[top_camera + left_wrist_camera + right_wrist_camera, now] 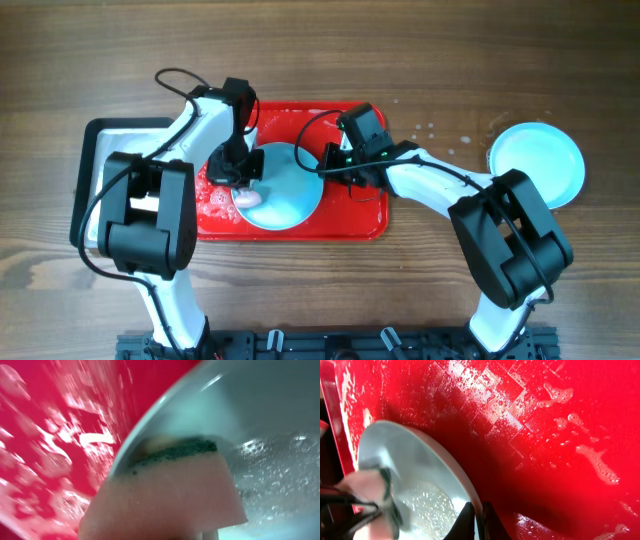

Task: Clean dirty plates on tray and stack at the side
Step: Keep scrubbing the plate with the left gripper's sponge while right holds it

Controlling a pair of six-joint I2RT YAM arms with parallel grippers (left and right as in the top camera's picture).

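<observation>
A pale turquoise plate (pixel 290 185) lies on the red tray (pixel 370 225), which is smeared with white foam. My left gripper (pixel 240 188) is shut on a pink sponge with a green scrub side (pixel 170 495) and presses it on the plate's left part (pixel 270 420). My right gripper (pixel 328 160) is shut on the plate's right rim (pixel 476 505); the soapy plate (pixel 420 465) and the sponge (pixel 367 485) show in the right wrist view. A second turquoise plate (pixel 537 163) lies on the table at the far right.
A black-rimmed silvery metal tray (pixel 110 135) sits left of the red tray, partly under my left arm. Water drops (pixel 430 130) dot the wooden table between the red tray and the far-right plate.
</observation>
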